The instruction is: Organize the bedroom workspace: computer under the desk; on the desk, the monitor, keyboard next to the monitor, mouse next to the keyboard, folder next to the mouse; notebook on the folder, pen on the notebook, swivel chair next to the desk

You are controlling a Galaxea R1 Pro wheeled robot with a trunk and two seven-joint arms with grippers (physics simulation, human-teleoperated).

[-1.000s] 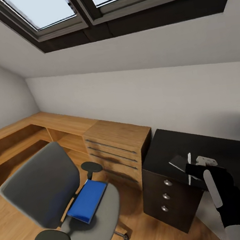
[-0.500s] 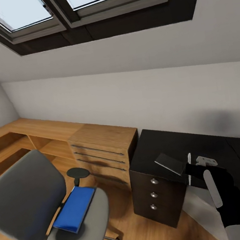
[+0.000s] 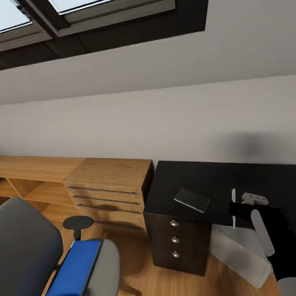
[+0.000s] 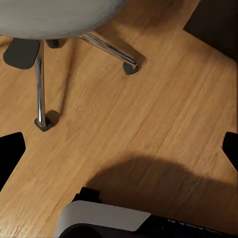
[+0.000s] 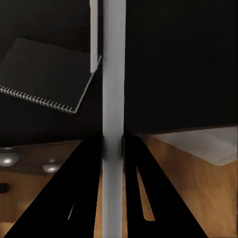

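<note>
Right claw: the black right claw [image 5: 113,148] is clamped on the thin white stick pen [image 5: 113,94], which stands upright between its two fingers; in the head view the claw [image 3: 234,211] hangs over the front edge of the desk with the pen [image 3: 233,207] in it.
Left claw: the black left claw [image 4: 119,148] points down at the light wooden plank floor [image 4: 148,114], its two fingertips at opposite edges of the wrist view and well apart, gripping nothing.
Chair: the grey upholstered swivel chair with black armrests [image 3: 27,259] stands on the floor, apart from the desk; its chrome star legs and casters [image 4: 106,47] lie below the left claw.
Folder: the bright blue flat rectangular folder [image 3: 71,271] lies on the chair's seat.
Computer: the light grey boxy tower [image 3: 238,254] lies tilted on the floor beside the drawers, under the desk's edge.
Desk: the black desk with three silver-knobbed drawers [image 3: 204,180] stands against the white wall.
Notebook: the small thin dark grey spiral notebook [image 3: 192,199] lies flat on the desk above the drawers, near the pen tip [image 5: 42,74].
Beyond: a light wooden drawer unit [image 3: 108,186] adjoins the desk.
</note>
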